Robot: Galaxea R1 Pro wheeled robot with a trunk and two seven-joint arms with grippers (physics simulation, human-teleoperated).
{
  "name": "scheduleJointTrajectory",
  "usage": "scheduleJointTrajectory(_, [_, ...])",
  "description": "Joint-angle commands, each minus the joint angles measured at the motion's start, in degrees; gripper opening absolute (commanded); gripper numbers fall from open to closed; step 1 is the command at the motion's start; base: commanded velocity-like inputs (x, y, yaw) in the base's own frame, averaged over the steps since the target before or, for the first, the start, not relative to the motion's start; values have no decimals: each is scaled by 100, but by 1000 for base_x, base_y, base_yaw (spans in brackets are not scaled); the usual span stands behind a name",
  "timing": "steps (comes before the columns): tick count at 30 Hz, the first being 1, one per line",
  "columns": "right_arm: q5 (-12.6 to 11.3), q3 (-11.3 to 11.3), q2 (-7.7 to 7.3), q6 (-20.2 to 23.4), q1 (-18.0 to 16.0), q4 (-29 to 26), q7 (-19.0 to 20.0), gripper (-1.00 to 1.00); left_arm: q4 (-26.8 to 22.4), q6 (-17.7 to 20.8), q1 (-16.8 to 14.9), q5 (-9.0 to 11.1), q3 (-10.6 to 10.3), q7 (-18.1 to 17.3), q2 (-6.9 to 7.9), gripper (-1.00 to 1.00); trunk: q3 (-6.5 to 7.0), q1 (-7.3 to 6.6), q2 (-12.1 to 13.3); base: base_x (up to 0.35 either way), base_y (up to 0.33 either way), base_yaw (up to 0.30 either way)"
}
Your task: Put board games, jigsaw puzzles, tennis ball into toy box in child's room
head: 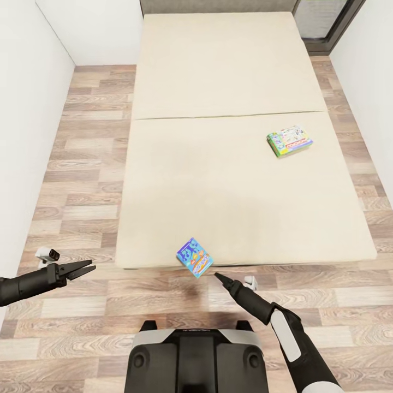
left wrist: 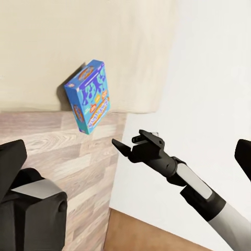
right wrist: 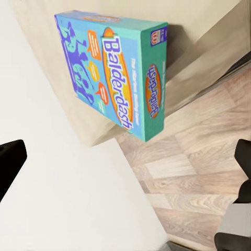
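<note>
The right gripper (head: 219,277) pointed toward the near edge of the bed (head: 229,82), its fingers spread wide open and holding nothing; it stood just beside the blue board game (head: 194,257) without touching it. In the left wrist view the same right gripper (left wrist: 119,146) appeared just below the blue board game (left wrist: 88,96), apart from it. The left gripper (head: 87,267) hovered over the wood-plank floor (head: 82,164) to the left of the bed's near corner, its two fingers parted in a narrow V and empty.

The blue board game sat at the bed's near edge, tilted, with one end overhanging the mattress above the floor. In the right wrist view the blue board game (right wrist: 112,70) bore the lettering "Balderdash" on its face and on its side, and lay on top of the bed (right wrist: 204,31) at its edge.

A second board game (head: 289,140), green, white and red, lay flat on the bed, well apart from the blue one, toward the bed's right side and just on the near side of the seam across the mattress. The bed's far end met a grey headboard (head: 218,5), with a dark-framed window (head: 327,22) beside its right corner.
</note>
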Motion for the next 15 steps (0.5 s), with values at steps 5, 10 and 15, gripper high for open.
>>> scheduleJointTrajectory(5, [-22,-20,-8,45,-9,0,9,100,0,60,-1,2,-1,-20,1,100,-93,111,-206,0,0,0])
scheduleJointTrajectory(10, [-22,-18,-7,39,-10,0,14,100,0,60,-1,2,-1,-20,1,100,-183,221,-406,0,0,0])
scheduleJointTrajectory(15, [-26,-18,-11,46,-10,0,34,100,0,60,-1,2,-1,-19,1,100,-273,331,-607,0,0,0])
